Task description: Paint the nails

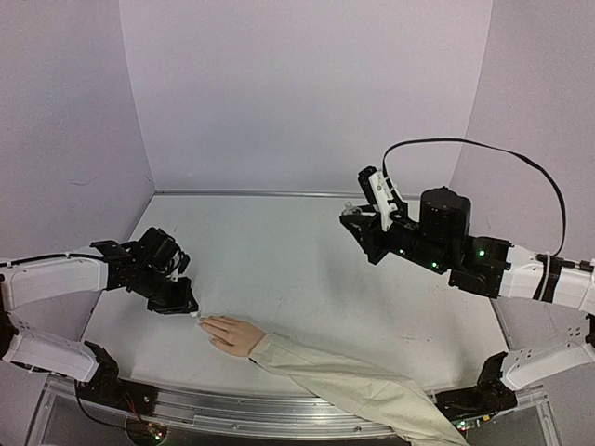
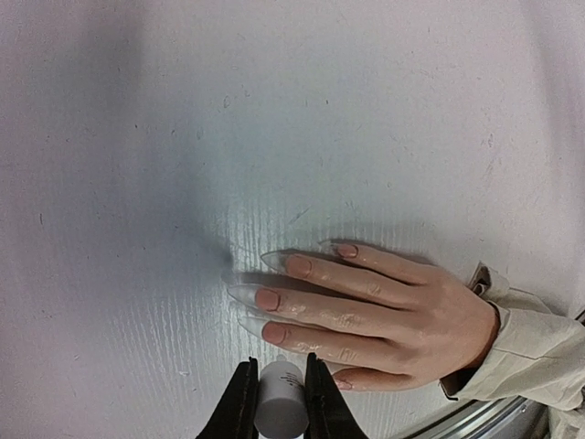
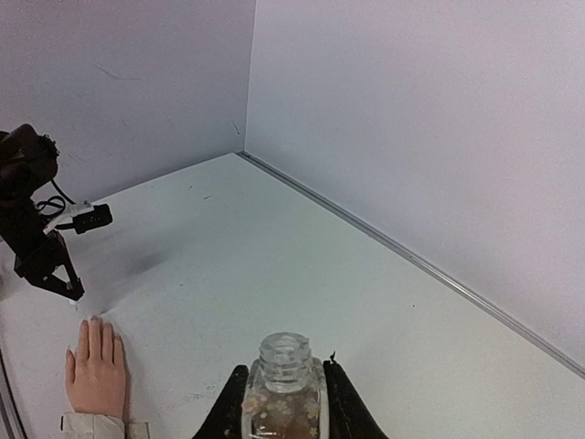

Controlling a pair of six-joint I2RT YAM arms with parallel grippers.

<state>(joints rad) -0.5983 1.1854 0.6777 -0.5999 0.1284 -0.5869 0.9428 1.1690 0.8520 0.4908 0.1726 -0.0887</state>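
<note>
The pale mannequin hand (image 1: pixel 232 333) in a beige sleeve (image 1: pixel 353 390) lies palm down near the table's front edge. Its nails (image 2: pixel 268 299) look pinkish, with long clear tips pointing left. My left gripper (image 2: pixel 279 370) is shut on a white cap (image 2: pixel 281 402), just beside the fingertips at the hand's near side. The cap's front end points toward the fingers; any brush on it is too small to make out. My right gripper (image 3: pixel 285 368) is raised over the table's right side, shut on a small clear bottle (image 3: pixel 285 389). The bottle is uncapped, with flecked liquid inside.
Grey walls close off the back and both sides of the white table (image 1: pixel 279 260). A metal rail (image 1: pixel 279 409) runs along the front edge under the sleeve. From the right wrist view the left gripper (image 3: pixel 55 274) appears far left, above the hand (image 3: pixel 96 370).
</note>
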